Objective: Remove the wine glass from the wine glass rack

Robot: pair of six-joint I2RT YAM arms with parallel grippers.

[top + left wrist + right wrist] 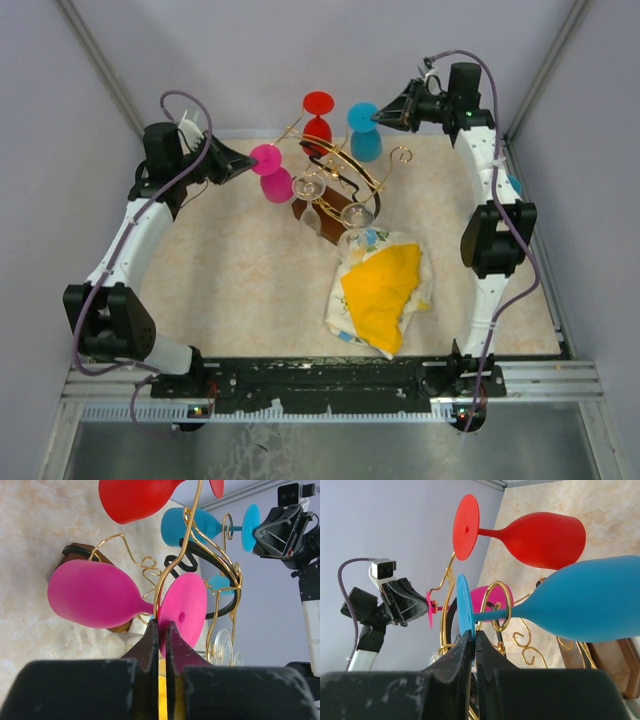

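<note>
Seeing both arms up at the wine glass rack (318,228) (615,665), which stands mid-tabletop (230,280), slightly toward the far side, on its dark brown base with the gold wire arms fanning out above.

Left jaws: nearly pressed together, narrow slit only. The left wrist cam shows the rim of the pink wine glass (272,175) (95,595) foot sitting in that slit, so they are pinching the foot edge. The pink stem lies against a gold wire arm just ahead of the tips. The glass hangs foot-up, bowl down, on the rack's left side, clear of the tabletop.

Right jaws: same picture. They are almost together, with the lower rim of the blue wine glass (365,138) (192,525) (590,605) foot running in between them, so pinching that foot. The blue stem passes through a gold loop of the rack. The glass hangs on the far right side of the rack.

Red wine glass (318,115) (135,497) (540,537) hangs on the far side between pink and blue, with neither arm on it.

Two clear glasses (310,187) (356,215) hang on the near side, over the base.

Yellow and floral cloth (385,295) lies crumpled on the tabletop just near-right of the rack, its far edge under the nearer clear glass as seen from the top cam; can't tell if they touch.

Five glasses are on the rack, and another blue one is off it, on the tabletop at the right.
</note>
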